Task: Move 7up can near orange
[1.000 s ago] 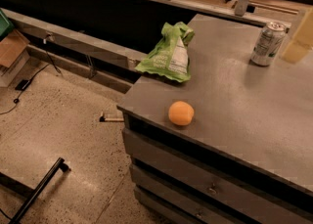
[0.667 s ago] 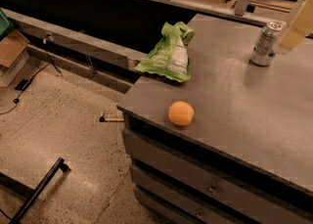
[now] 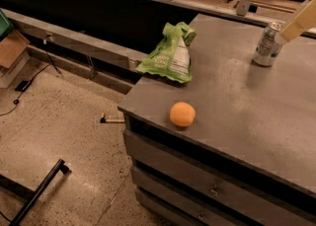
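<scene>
Jaws' grip I cannot tell; gripper [image 3: 289,31] slants in from far right, at one 7up can [image 3: 266,46]; one orange [image 3: 182,114] near the tabletop [image 3: 237,101] edge; one green bag [image 3: 170,55] far left.

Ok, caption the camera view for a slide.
Gripper by the 7up can, far right of the counter; orange near the front edge, green chip bag behind it.

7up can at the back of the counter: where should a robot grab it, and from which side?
Grip the 7up can around its round side wall, about mid-height, because it stands upright on the counter. Coming from the picture's right seems best, since the gripper is beside its top there.
</scene>
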`<action>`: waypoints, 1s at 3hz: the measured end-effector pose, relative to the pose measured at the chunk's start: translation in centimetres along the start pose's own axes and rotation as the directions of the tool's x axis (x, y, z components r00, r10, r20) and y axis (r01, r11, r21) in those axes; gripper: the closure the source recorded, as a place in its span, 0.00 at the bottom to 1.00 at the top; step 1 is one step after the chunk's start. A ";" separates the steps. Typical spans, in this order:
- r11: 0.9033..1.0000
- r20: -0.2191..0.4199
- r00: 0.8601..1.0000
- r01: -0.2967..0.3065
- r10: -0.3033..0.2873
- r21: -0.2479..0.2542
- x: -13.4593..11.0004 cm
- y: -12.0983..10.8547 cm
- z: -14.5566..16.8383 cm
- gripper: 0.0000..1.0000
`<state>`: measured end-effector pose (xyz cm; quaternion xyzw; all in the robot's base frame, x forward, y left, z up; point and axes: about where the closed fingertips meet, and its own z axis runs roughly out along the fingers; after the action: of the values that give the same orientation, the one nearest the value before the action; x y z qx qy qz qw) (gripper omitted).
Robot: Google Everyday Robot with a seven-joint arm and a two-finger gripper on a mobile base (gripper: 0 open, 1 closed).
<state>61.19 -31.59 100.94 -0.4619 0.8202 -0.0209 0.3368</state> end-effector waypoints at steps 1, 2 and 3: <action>0.994 0.059 0.993 -0.104 0.102 0.029 2.3 -3.1 2.8 0.00; 0.987 0.081 0.985 -0.156 0.152 0.039 3.4 -4.5 4.3 0.00; 0.975 0.093 0.972 -0.219 0.217 0.020 4.4 -5.2 6.3 0.00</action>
<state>67.14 -36.21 95.52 -0.3644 0.8495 0.0247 0.3806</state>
